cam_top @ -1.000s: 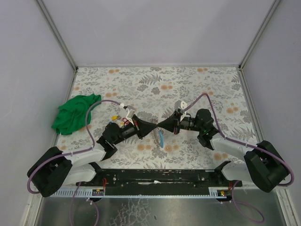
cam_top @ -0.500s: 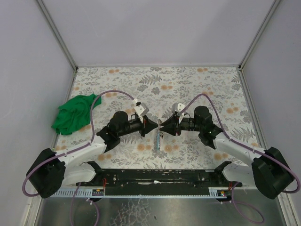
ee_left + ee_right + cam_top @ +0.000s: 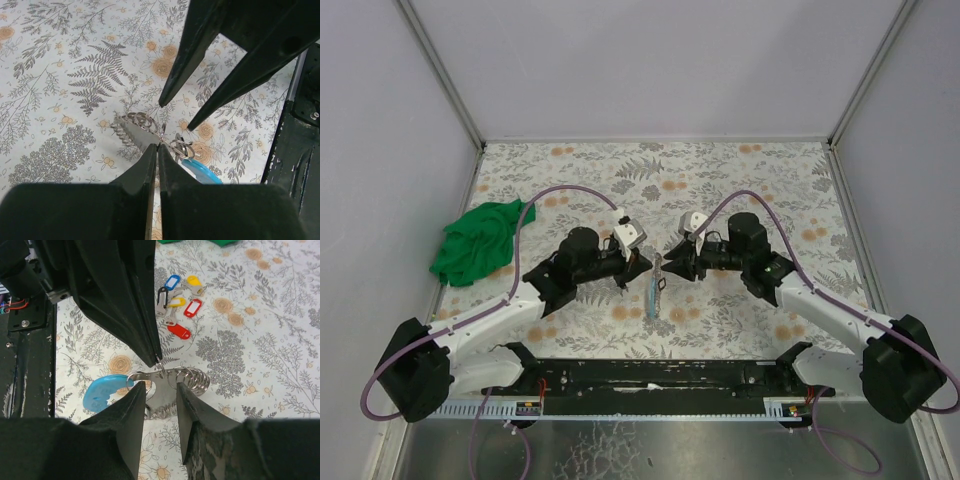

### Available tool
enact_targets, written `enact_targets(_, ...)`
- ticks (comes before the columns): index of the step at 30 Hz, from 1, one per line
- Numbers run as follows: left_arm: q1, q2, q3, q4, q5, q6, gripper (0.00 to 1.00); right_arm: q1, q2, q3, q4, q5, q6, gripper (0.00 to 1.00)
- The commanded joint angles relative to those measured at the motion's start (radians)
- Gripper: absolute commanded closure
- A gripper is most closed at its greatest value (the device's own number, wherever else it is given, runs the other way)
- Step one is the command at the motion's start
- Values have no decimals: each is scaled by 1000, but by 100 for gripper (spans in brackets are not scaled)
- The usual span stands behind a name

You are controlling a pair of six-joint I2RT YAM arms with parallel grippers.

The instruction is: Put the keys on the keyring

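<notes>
The keyring is a flat metal piece carrying several wire rings, with a light-blue tab at one end. My left gripper is shut on one small ring of it. In the top view the keyring lies between both grippers near the table's middle. My right gripper is open, both fingers on the right side of the metal piece, facing the left gripper. The keys, with blue, yellow, red and black tags, lie in a loose cluster on the table beyond the keyring. In the top view the left arm hides them.
A crumpled green cloth lies at the table's left edge. The black base rail runs along the near edge. Purple cables arch over both arms. White walls close the table on three sides.
My right gripper has opened from shut and drawn back slightly to the right. The left arm has turned its gripper almost in place, still pinching the keyring.
</notes>
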Motion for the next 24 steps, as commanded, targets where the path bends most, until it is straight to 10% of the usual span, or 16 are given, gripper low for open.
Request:
enact_targets(1,-16,-18,33,-26,-7,54,100,5,29,58,11,-26,-11,63)
enact_targets(24,-40,-13,67,-62,10,120,100,5,119,131,-66,-179,-107,83)
